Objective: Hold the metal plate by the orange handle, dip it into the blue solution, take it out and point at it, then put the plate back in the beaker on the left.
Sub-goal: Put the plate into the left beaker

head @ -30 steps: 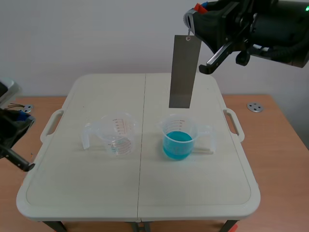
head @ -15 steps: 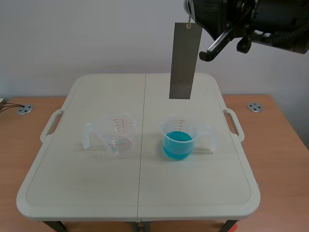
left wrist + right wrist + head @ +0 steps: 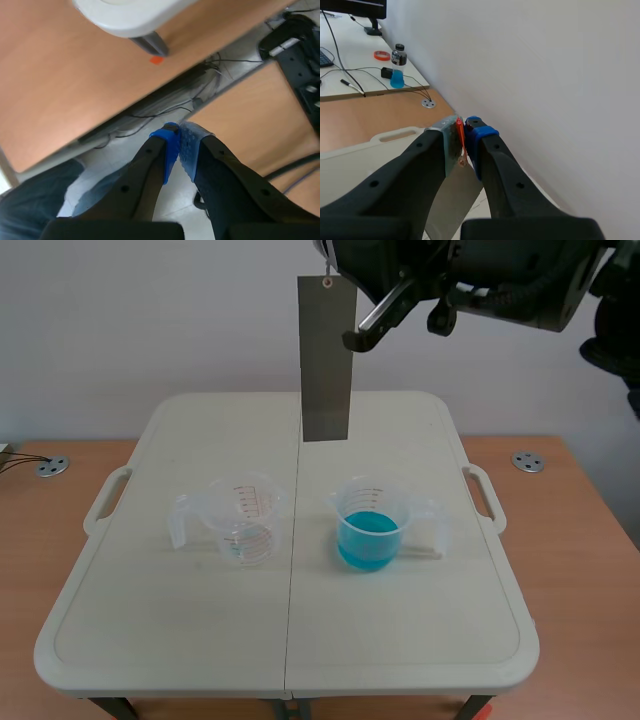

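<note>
A long grey metal plate (image 3: 326, 360) hangs upright high over the table, above the gap between the two beakers. My right gripper (image 3: 462, 137) is shut on its orange handle (image 3: 460, 140) at the top; the plate (image 3: 449, 207) drops away below the fingers. In the scene view the right arm (image 3: 470, 275) crosses the top. The empty clear beaker (image 3: 240, 515) stands left of the centre seam. The beaker of blue solution (image 3: 372, 523) stands right of it. My left gripper (image 3: 179, 145) is shut on nothing, off the table beside its corner, over the floor.
The white folding table (image 3: 290, 640) rests on a wooden desk (image 3: 590, 570). Cables (image 3: 165, 110) lie on the floor below the left gripper. A wall (image 3: 560, 75) is close behind the right gripper. A desk with a bottle (image 3: 396, 65) shows in the right wrist view.
The right arm has carried the plate up and to the left, from above the blue beaker to over the table's middle. The left arm has dropped out of the scene view.
</note>
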You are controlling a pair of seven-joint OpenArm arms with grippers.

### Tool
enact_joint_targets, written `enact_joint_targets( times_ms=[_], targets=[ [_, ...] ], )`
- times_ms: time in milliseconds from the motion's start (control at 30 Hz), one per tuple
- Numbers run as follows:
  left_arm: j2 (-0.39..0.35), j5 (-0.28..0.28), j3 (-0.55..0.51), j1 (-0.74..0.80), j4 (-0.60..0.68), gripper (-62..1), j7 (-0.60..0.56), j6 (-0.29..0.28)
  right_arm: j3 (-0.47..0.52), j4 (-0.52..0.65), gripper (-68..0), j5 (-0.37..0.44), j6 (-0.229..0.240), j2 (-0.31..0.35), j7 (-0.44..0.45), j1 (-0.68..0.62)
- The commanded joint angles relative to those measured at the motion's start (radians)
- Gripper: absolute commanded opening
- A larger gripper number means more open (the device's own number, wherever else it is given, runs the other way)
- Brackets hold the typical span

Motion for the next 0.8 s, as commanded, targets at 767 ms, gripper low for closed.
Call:
enact_joint_targets(
  times_ms=[767],
  targets=[
    [0.007,-0.003,0.113,0.025,-0.037,-58.5,0.001,-0.025,-0.179,-0.131,-66.0,-0.055,-0.038,-0.238,-0.067,0.148]
  ],
)
